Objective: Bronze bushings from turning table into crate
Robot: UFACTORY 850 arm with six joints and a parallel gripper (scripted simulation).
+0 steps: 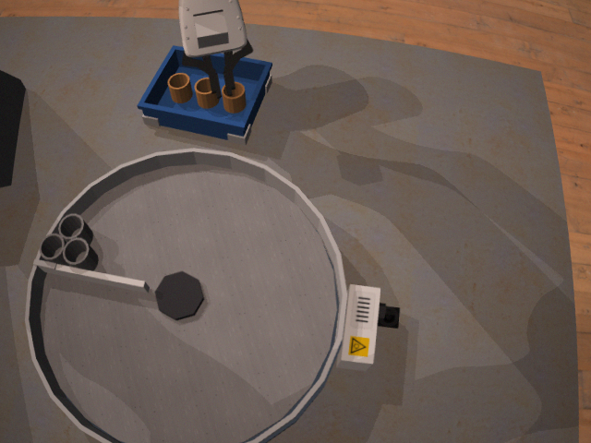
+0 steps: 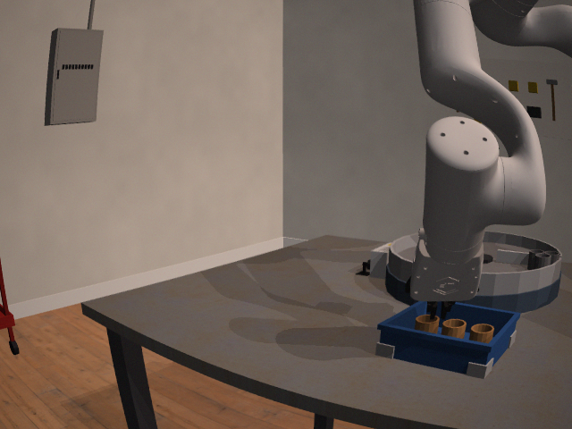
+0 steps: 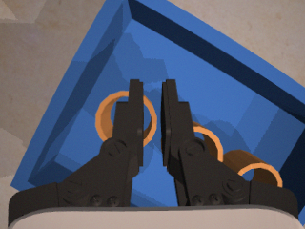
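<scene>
Three bronze bushings stand upright in the blue crate (image 1: 205, 92): one at the left (image 1: 179, 88), one in the middle (image 1: 206, 92) and one at the right (image 1: 234, 97). My gripper (image 1: 222, 90) reaches down into the crate. Its fingers stand slightly apart, straddling the wall of the right bushing without gripping it. In the wrist view one finger is over that bushing and there is a narrow gap between the fingertips. Three steel bushings (image 1: 66, 240) stand clustered on the turning table (image 1: 186, 295) at its left rim.
A grey bar (image 1: 90, 275) runs from the table's rim to its black hub (image 1: 179, 295), just below the steel bushings. A white control box (image 1: 361, 324) sits at the turning table's right edge. A dark block (image 1: 9, 128) is at the left edge.
</scene>
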